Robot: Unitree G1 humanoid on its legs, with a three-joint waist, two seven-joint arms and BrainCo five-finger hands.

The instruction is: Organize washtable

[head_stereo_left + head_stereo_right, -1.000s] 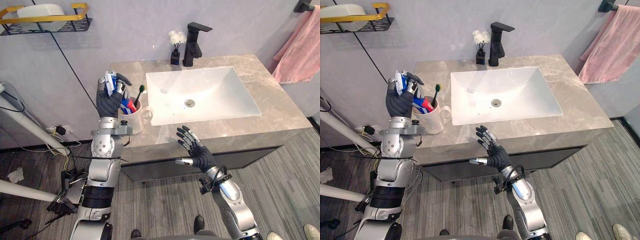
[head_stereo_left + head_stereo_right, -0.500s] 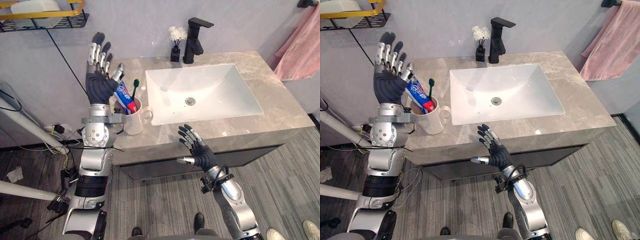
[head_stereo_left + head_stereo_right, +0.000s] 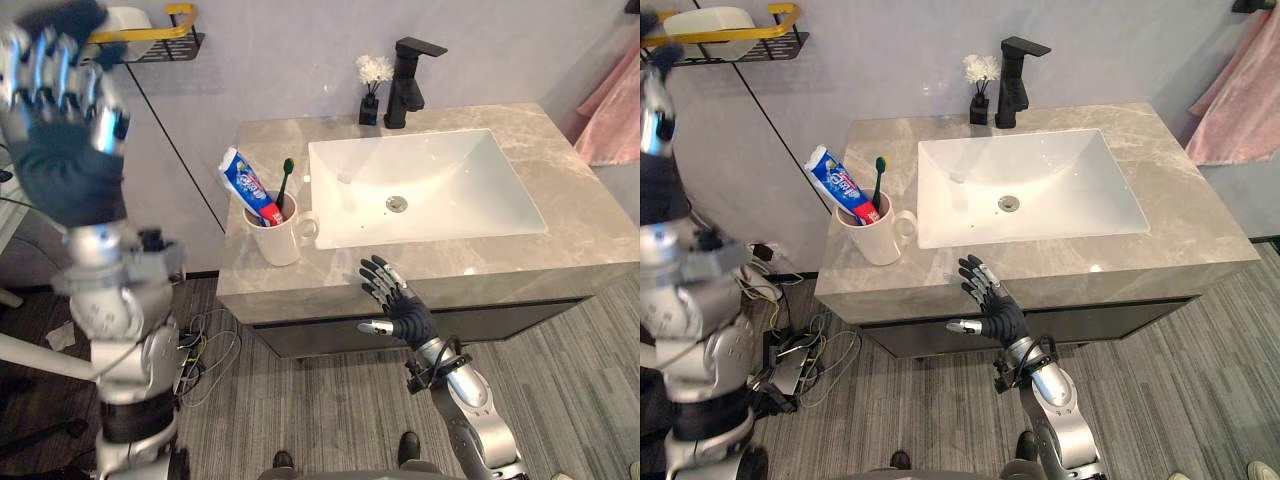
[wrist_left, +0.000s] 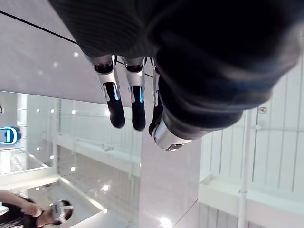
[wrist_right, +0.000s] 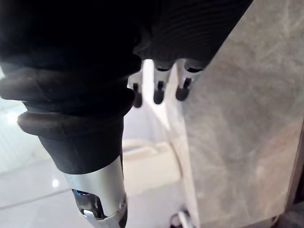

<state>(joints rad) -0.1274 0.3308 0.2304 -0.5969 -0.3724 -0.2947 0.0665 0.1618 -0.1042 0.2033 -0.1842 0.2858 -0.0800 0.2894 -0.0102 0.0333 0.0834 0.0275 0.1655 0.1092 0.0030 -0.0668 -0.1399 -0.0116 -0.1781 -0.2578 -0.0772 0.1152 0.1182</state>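
A white mug stands on the marble washtable, left of the sink basin. In the mug lean a blue and red toothpaste tube and a green toothbrush. My left hand is raised high at the far left, away from the mug, fingers straight and holding nothing. My right hand hovers open just off the table's front edge, below the basin, fingers spread.
A black tap and a small black vase with white flowers stand behind the basin. A gold-railed wall shelf with a white object hangs at upper left. A pink towel hangs at the right.
My left hand let go of the toothpaste tube, which now leans in the mug, opened, and rose up and to the left. The view has shifted. The right hand barely moved.
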